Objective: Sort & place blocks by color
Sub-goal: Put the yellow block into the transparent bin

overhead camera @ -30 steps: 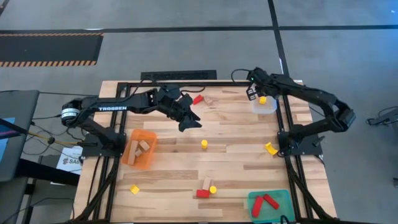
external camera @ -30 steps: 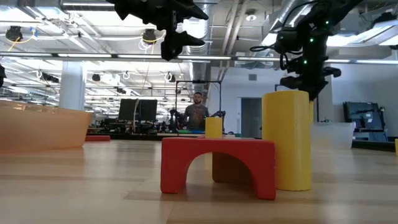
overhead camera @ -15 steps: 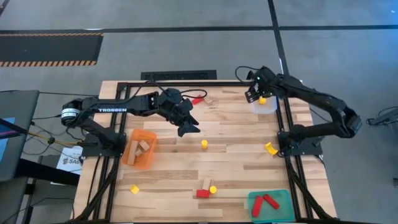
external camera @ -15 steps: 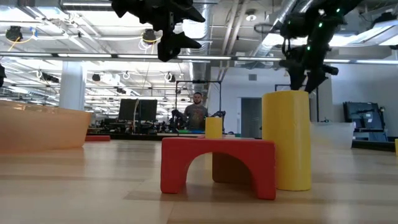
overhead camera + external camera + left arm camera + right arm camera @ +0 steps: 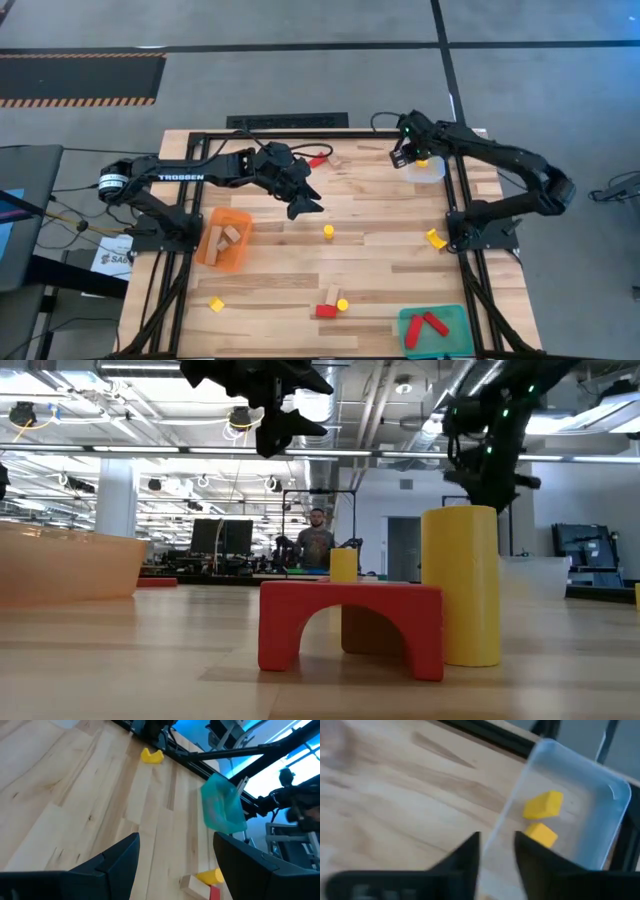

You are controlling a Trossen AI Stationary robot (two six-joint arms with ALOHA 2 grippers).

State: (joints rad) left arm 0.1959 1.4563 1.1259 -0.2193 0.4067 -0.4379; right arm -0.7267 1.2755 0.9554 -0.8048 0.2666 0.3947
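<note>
Moved: right gripper (image 5: 405,152) slid a bit off the clear tray (image 5: 432,172)
Right gripper: we see it nearly closed, empty
Left gripper (image 5: 305,200): parted, empty, mid-table

The left arm (image 5: 190,172) carries the white word "TROSSEN" along its side. Other writing, on a white sign left of the table, can be read only in part.

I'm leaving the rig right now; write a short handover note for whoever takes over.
Left pincer: open, empty, above mid-table.
Right pincer: nearly shut, empty, beside the clear tray.
Done: two yellow blocks in the clear tray, wood blocks in the orange tray, red blocks in the green tray.
Left: loose yellow cylinder, other scattered blocks.
</note>
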